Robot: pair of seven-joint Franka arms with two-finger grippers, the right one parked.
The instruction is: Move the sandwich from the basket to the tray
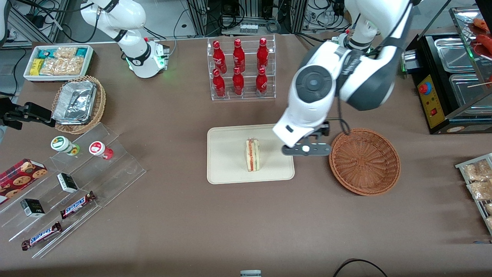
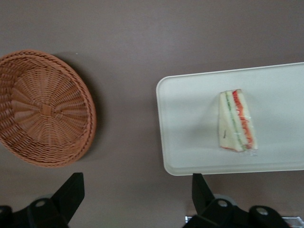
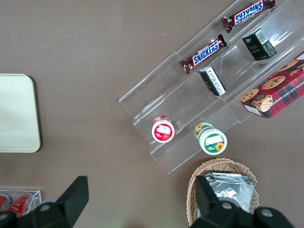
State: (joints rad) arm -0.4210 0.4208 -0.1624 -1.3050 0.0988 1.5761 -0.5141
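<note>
One sandwich [image 1: 252, 155] is on site, and it lies inside the tray [image 1: 226, 154], roughly mid-tray, clear of the rim. It is fully supported, with its red and green filling edge showing. The tray sits flat on the counter [image 1: 173, 215], nearer the front camera than the rack of red bottles [image 1: 240, 69].

Next along, toward the working arm's end, the gripper [image 2: 136, 176] hangs above the strip of bare counter between the tray's edge and the basket [image 1: 364, 161]. The jaws are spread wide. Nothing is between them and they touch neither sandwich, tray nor basket.

The basket stands just beside the tray with a gap between them. Its woven bowl shows nothing inside.

Assessment: the transfer step appears complete, since the sandwich rests in the tray and the basket holds no item. The step in hand looks like the clearing-off after release.

Next move, as judged: lift the arm up and away from the tray. The jaws should stay wide so that no finger catches the wrapper or nudges the tray rim. No regrasp looks necessary, as the sandwich sits well inside the edges.
</note>
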